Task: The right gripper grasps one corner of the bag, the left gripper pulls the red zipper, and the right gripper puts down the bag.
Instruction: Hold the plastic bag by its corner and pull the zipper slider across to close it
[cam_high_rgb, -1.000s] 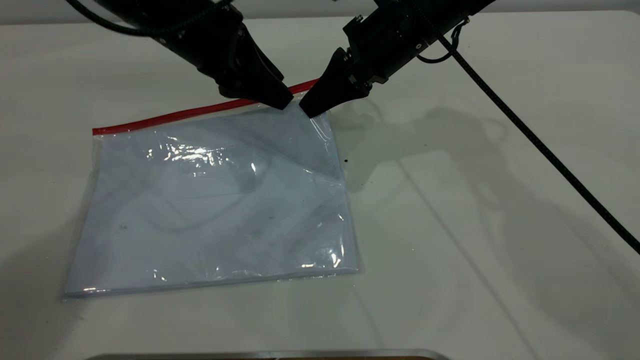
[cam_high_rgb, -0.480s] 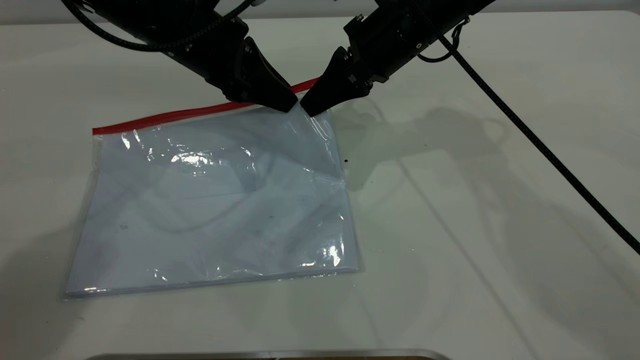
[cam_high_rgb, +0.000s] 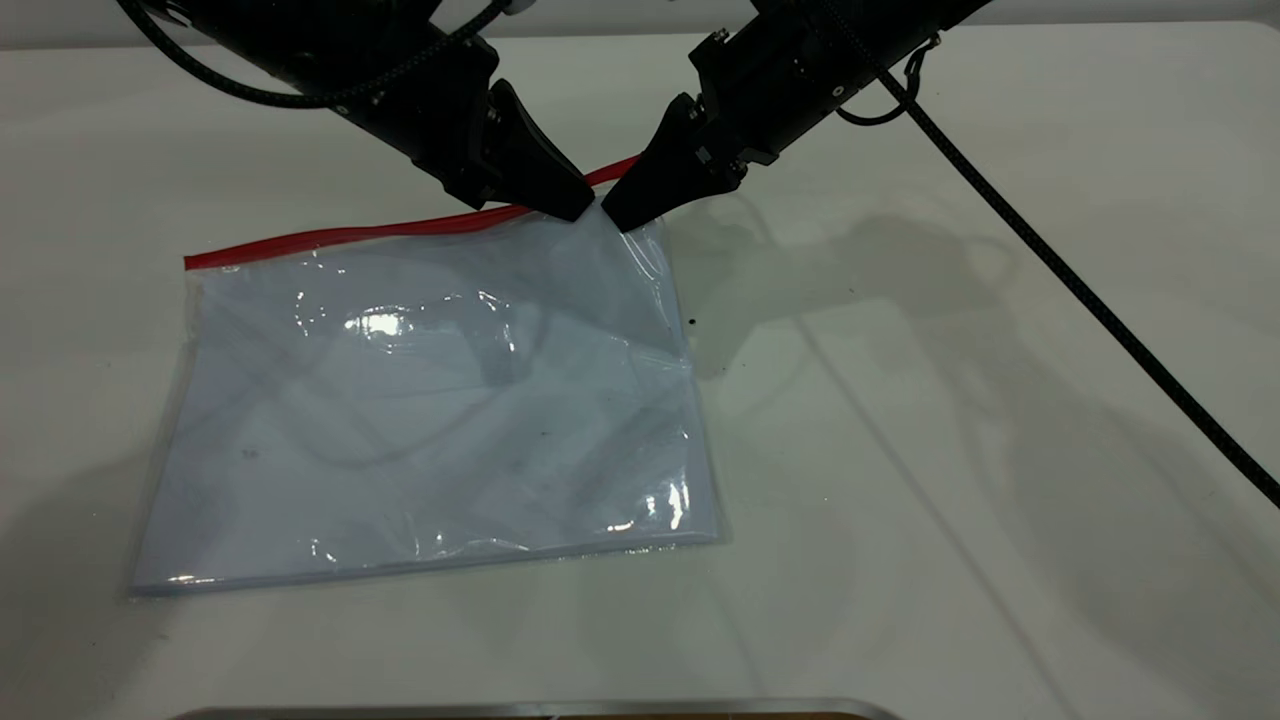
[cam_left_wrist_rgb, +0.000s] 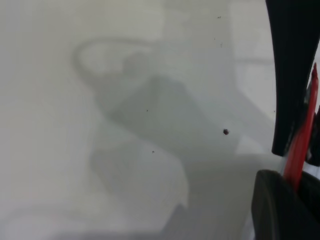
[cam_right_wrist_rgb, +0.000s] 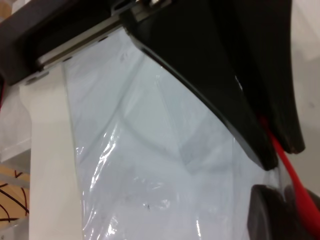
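The bag (cam_high_rgb: 430, 400) lies flat on the white table, clear and wrinkled, with white paper inside. Its red zipper (cam_high_rgb: 350, 232) runs along the far edge. At the far right corner (cam_high_rgb: 610, 225) both grippers are nearly tip to tip. My left gripper (cam_high_rgb: 578, 208) is shut on the red zipper (cam_left_wrist_rgb: 302, 145), which passes between its jaws (cam_left_wrist_rgb: 295, 182). My right gripper (cam_high_rgb: 618, 218) is shut on the corner, with plastic and red strip (cam_right_wrist_rgb: 285, 162) running into its jaws (cam_right_wrist_rgb: 287, 200). The corner is raised slightly off the table. In the right wrist view the left gripper (cam_right_wrist_rgb: 225, 75) fills the space beside the bag (cam_right_wrist_rgb: 150, 160).
A black cable (cam_high_rgb: 1080, 290) trails from the right arm across the right side of the table. A metal edge (cam_high_rgb: 520, 708) shows at the near border. A small dark speck (cam_high_rgb: 692, 322) sits just right of the bag.
The left gripper has shifted slightly right, until its tip is just short of the right gripper's. The plastic near the corner has puckered and its glints have moved. The right gripper has stayed put.
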